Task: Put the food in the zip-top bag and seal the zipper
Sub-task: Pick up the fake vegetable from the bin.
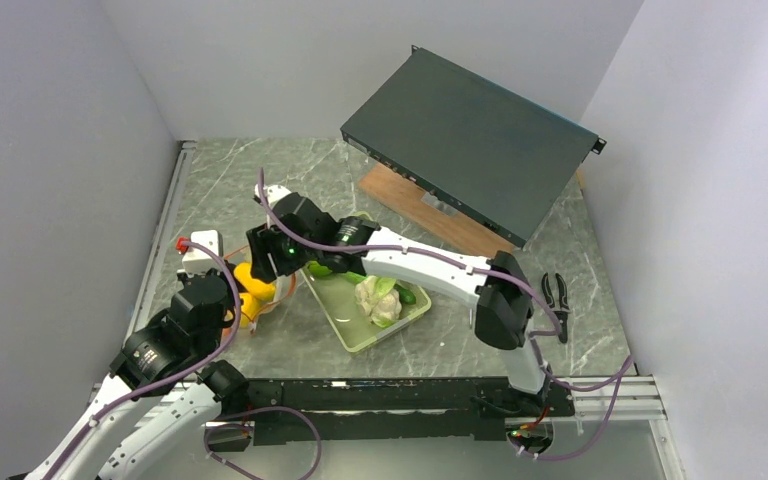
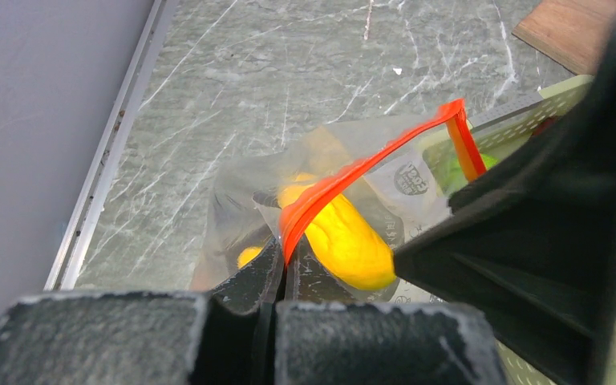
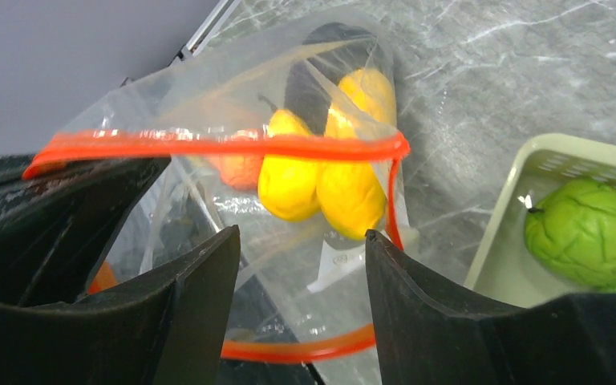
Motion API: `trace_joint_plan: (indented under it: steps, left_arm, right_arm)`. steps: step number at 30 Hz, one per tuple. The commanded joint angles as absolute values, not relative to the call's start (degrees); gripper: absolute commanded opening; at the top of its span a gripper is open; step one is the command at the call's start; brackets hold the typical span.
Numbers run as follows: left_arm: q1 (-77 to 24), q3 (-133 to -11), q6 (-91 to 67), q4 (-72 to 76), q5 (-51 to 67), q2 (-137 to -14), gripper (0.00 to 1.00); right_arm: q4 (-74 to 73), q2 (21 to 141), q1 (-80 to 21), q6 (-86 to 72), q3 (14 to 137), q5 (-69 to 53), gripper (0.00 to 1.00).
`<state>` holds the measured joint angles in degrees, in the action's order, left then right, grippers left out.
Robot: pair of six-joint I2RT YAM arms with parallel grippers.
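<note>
The clear zip-top bag [image 3: 208,104] lies left of the basket with its mouth held open. My left gripper [image 2: 289,257] is shut on its red-orange zipper [image 2: 353,172] at the near end of the rim. Inside the bag lie yellow peppers [image 3: 289,180], an orange peach [image 3: 237,170] and the dark eggplant [image 3: 321,72]. My right gripper [image 3: 301,233] hangs open over the bag's mouth, with only the bag showing between its fingers. In the top view the right gripper [image 1: 275,250] sits over the bag [image 1: 260,290]. A green pepper [image 3: 589,233] and the cauliflower [image 1: 378,298] lie in the basket.
The pale green basket [image 1: 350,335] stands just right of the bag. A black flat case [image 1: 470,140] leans on a wooden board [image 1: 410,205] at the back. Black pliers [image 1: 557,295] lie at the right. A red plug [image 1: 181,243] sits by the left rail.
</note>
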<state>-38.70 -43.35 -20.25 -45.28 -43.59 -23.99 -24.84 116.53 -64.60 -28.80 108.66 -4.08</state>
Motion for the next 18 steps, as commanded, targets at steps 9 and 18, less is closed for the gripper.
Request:
trace_joint_plan:
  steps: [9,18]
  left_arm:
    - [-38.49,-43.85,-20.49,-43.99,-44.38,-24.61,0.00]
    - [-38.44,-43.62,-20.58,-43.86,-44.34,-24.21,0.00]
  right_arm:
    - [-23.97,96.76,-64.75,-24.43,94.24,1.76,0.63]
    - [-24.54,87.05,-64.57,-19.58,82.71,11.62,0.68]
